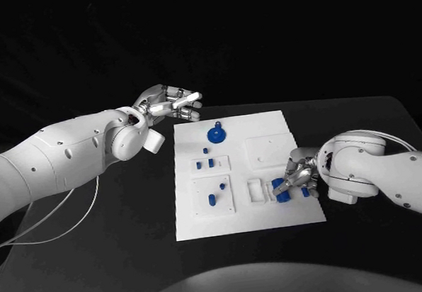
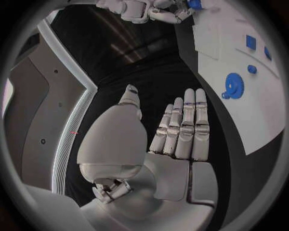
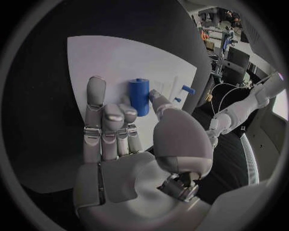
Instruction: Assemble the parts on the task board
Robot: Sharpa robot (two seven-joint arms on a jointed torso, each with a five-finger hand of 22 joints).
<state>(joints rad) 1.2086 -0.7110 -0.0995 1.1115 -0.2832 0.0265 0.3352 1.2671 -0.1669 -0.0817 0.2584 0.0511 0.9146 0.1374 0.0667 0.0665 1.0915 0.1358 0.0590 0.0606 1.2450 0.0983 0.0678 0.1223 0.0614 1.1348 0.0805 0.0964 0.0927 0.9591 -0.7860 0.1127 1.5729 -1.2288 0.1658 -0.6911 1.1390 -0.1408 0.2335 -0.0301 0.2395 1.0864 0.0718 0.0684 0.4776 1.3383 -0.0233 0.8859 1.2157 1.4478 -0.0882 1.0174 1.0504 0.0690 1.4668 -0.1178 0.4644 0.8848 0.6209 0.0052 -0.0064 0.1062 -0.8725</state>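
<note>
Flat white rectangular task board (image 1: pixel 242 217) lying at the middle of the black table (image 1: pixel 101 265), its long side running away from the robot. A blue toothed gear wheel (image 1: pixel 216 132) sits near the board's far edge; in the left wrist view the same gear (image 2: pixel 234 85) lies flat on the white plate. Small blue pegs (image 1: pixel 213 163) stand on a raised oblong white plate toward the board's left side, and further small blue pieces (image 1: pixel 212 198) occupy a second plate nearer the robot. The right hand (image 1: pixel 294 172) is lowered over the board's near right corner, its arm entering from the right and bent at the wrist. In the right wrist view, a blue cylindrical part (image 3: pixel 139 96) lies on its side between the thumb tip and the fingers (image 3: pixel 95 108) of the right hand, the fingers partly extended; whether they actually grip the cylinder cannot be told. The left hand (image 1: pixel 168 104) is raised off the board's far left corner, over the black table, well apart from the parts. In the left wrist view its fingers (image 2: pixel 187 130) are straight, side by side and released, holding nothing, with the thumb apart from them.
</note>
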